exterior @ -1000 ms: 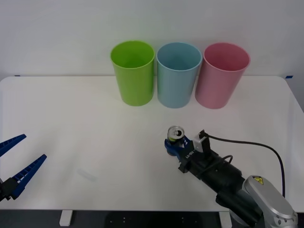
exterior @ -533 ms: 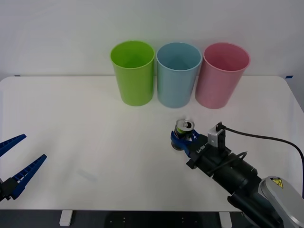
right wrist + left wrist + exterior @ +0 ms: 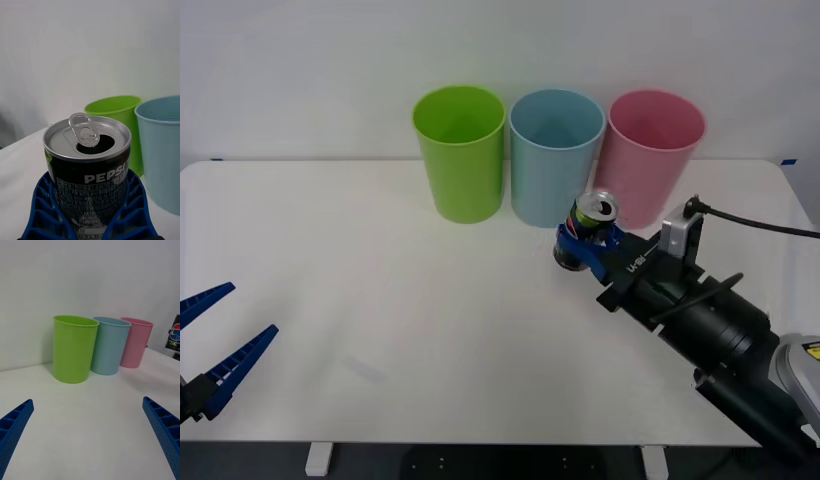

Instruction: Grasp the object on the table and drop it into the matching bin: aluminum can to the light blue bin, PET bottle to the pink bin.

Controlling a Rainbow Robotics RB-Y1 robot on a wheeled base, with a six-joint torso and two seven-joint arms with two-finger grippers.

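One aluminum can (image 3: 591,226), upright with its tab open, is clenched between the blue fingers of the right gripper (image 3: 585,247), lifted just before the light blue bin (image 3: 555,157) and pink bin (image 3: 648,158) at the table's (image 3: 360,250) far edge. Near the front-left corner, the left gripper (image 3: 215,345) hangs spread wide, holding nothing.

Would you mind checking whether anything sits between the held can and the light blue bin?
Nothing visible does. The right gripper holds the aluminum can just in front of the light blue bin, whose mouth is open; its rim is above the can.
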